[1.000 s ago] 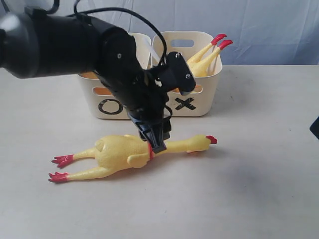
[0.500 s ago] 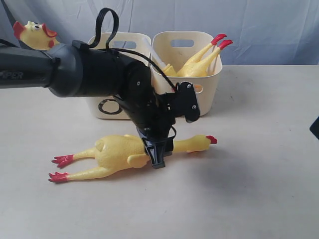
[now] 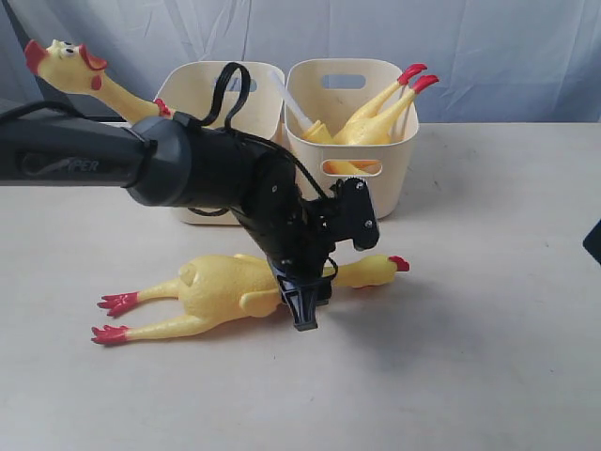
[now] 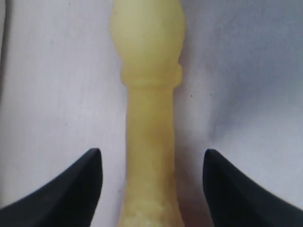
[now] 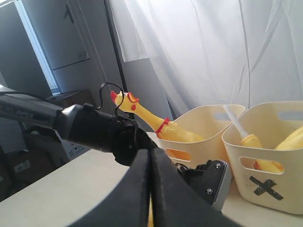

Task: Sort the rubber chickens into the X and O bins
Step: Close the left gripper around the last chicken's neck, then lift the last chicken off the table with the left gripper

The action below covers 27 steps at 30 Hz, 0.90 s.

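Cream X bin (image 3: 394, 178): exterior view; O bin (image 3: 202, 89) stands just beside it.
Chicken in X bin (image 3: 376, 111): red feet stick up over the rim.
Chicken in O bin (image 3: 80, 70): head and neck hang out on the side away from the X bin.
Table chicken (image 3: 225, 287): flat on the table (image 3: 488, 282), in front of the X bin.
Left gripper (image 3: 305, 310): down over that chicken's neck.
Left wrist view: fingers (image 4: 80, 189) apart, neck between them with gaps either side.
Right wrist view: right gripper (image 5: 150, 161) pressed together, nothing held.

arm (image 3: 188, 169): glossy black | cable (image 3: 235, 65): black loop | fingers (image 4: 71, 194): black, pointed
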Each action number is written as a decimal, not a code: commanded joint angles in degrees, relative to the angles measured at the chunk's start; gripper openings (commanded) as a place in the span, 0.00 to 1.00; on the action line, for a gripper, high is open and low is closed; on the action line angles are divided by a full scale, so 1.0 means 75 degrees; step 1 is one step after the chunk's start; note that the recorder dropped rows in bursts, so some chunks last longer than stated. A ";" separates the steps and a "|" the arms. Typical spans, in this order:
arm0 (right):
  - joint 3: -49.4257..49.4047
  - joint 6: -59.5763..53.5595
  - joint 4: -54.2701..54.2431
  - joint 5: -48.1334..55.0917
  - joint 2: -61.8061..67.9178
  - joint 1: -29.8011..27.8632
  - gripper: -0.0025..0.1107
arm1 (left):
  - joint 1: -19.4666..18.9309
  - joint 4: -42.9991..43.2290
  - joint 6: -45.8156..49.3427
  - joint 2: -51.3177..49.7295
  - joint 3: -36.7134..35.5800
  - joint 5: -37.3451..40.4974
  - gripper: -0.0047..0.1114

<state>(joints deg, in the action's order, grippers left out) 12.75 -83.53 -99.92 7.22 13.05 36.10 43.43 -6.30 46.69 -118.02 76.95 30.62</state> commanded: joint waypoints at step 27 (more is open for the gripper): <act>-0.0010 -0.0022 -0.0003 0.0020 -0.0027 -0.0016 0.01 | 0.0047 -0.0092 -0.0036 0.0452 -0.0013 0.1148 0.04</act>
<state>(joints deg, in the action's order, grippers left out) 12.75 -83.53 -99.92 7.26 13.05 36.10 43.43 -6.32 46.69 -117.22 76.95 36.14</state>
